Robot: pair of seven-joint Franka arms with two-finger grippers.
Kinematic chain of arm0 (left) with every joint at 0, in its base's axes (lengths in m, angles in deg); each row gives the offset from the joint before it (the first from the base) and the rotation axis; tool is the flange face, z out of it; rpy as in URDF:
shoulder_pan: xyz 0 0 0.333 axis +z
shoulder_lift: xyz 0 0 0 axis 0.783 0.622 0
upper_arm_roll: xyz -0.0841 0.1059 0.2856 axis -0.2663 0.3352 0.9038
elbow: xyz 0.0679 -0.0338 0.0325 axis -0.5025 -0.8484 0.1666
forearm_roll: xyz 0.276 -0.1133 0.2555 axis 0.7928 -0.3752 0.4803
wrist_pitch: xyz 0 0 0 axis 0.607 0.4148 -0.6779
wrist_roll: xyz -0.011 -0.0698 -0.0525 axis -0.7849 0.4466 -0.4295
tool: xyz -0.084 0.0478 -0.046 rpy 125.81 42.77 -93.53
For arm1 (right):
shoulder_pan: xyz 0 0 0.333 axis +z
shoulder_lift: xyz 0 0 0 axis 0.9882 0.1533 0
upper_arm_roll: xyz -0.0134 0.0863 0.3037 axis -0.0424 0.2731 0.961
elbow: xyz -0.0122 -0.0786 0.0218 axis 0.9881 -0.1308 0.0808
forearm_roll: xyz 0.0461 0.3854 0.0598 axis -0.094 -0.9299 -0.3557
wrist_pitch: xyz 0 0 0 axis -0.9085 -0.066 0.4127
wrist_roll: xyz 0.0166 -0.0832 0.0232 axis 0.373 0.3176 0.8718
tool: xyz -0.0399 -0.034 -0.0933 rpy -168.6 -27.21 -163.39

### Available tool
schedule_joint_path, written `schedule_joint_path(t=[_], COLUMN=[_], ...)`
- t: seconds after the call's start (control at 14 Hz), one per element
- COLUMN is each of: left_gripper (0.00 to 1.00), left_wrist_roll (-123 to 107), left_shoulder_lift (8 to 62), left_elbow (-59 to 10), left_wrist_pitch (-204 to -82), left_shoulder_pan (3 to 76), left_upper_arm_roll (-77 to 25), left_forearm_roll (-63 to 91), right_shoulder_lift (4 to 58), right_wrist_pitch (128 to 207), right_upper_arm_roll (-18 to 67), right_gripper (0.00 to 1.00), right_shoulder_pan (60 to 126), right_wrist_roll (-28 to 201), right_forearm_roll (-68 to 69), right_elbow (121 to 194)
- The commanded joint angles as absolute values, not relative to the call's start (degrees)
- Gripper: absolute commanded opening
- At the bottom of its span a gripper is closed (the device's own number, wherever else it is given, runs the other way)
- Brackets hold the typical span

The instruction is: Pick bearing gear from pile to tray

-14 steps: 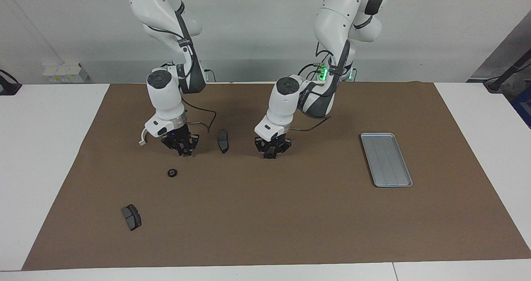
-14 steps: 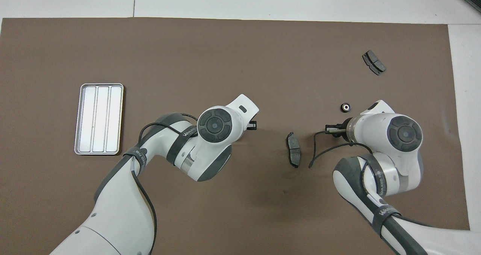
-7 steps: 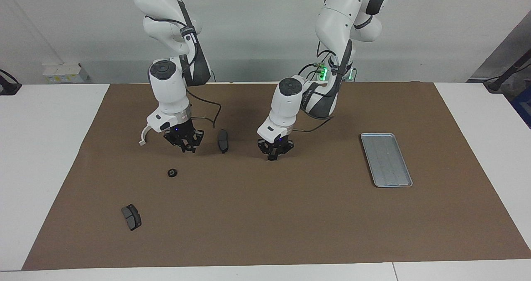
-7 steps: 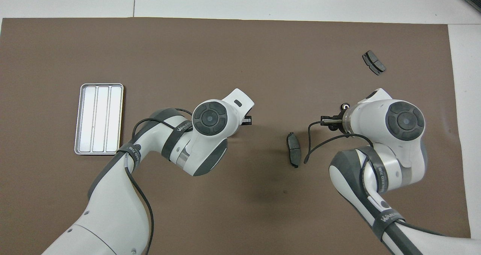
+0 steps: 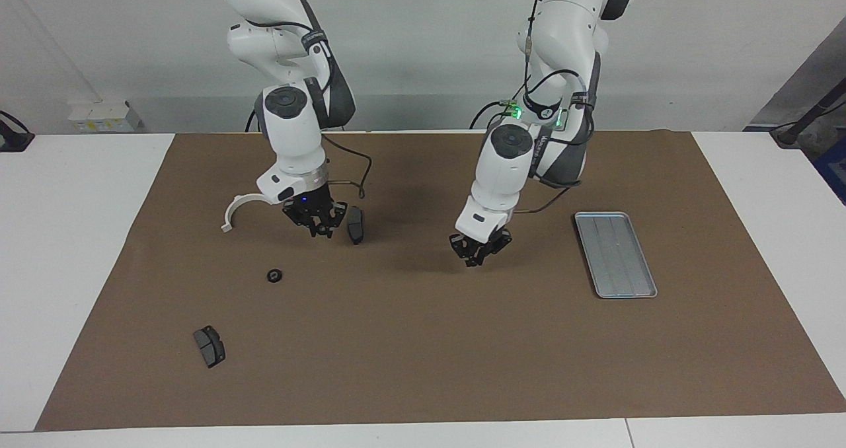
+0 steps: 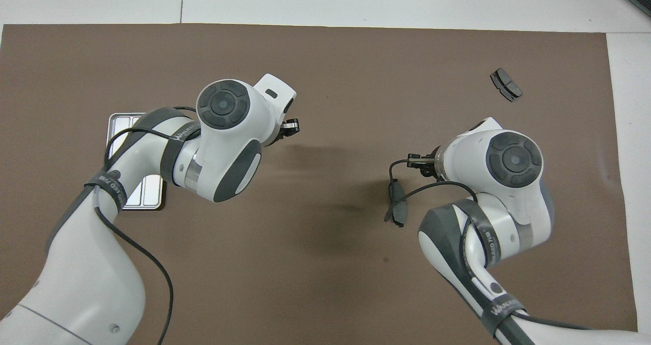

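left gripper (image 5: 473, 258) lifted, shifted toward tray (image 5: 615, 254) | fingers shut

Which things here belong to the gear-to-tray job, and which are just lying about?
Job: small black gear, tray, left gripper, right gripper.
Lying about: brake pad by the right gripper, brake pad farthest from the robots, white curved bracket.
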State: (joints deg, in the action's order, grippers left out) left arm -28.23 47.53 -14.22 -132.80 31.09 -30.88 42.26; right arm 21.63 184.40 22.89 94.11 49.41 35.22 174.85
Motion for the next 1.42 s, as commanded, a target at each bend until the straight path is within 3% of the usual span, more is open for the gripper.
schedule_joint_path(t=[0.0,0.5,0.78,1.07,1.14,1.21,1.28,1.35], left_gripper=[0.0,0.0,0.0,0.01,0.03,0.07,0.21,0.38], left_wrist_roll=[-22.59,-4.04,11.77,17.33,18.04,18.22,18.14,18.22], left_shoulder_lift=[43.11,40.73,38.36,36.95,36.68,36.51,36.42,36.42], left_elbow=[-15.51,-19.02,-26.47,-31.76,-32.38,-32.65,-32.65,-32.65], left_wrist_pitch=[-127.05,-124.22,-129.82,-135.21,-135.21,-135.29,-135.3,-135.3], left_shoulder_pan=[36.4,47.12,56.18,59.79,60.06,60.06,59.98,59.97], left_upper_arm_roll=[-31.43,-31.17,-31.17,-31.08,-31.08,-31.08,-31.08,-31.08], left_forearm_roll=[42.39,42.3,42.3,42.3,42.3,42.3,42.3,42.3], right_shoulder_lift=[25.0,32.65,38.52,41.96,42.06,42.06,42.06,42.06], right_wrist_pitch=[182.89,182.01,182.27,183.15,182.98,182.89,183.06,183.06], right_upper_arm_roll=[23.05,23.05,22.97,22.96,22.96,22.96,22.96,22.96], right_gripper=[0.0,0.0,0.0,0.0,0.13,0.44,0.74,0.97], right_shoulder_pan=[97.16,108.15,113.94,116.86,117.12,117.04,116.78,116.78], right_wrist_roll=[44.18,29.42,22.3,15.0,14.55,14.63,14.98,14.63], right_forearm_roll=[34.94,35.55,36.08,40.65,40.92,41.01,41.18,41.18], right_elbow=[169.65,158.31,153.13,152.77,152.77,152.85,153.12,153.12])
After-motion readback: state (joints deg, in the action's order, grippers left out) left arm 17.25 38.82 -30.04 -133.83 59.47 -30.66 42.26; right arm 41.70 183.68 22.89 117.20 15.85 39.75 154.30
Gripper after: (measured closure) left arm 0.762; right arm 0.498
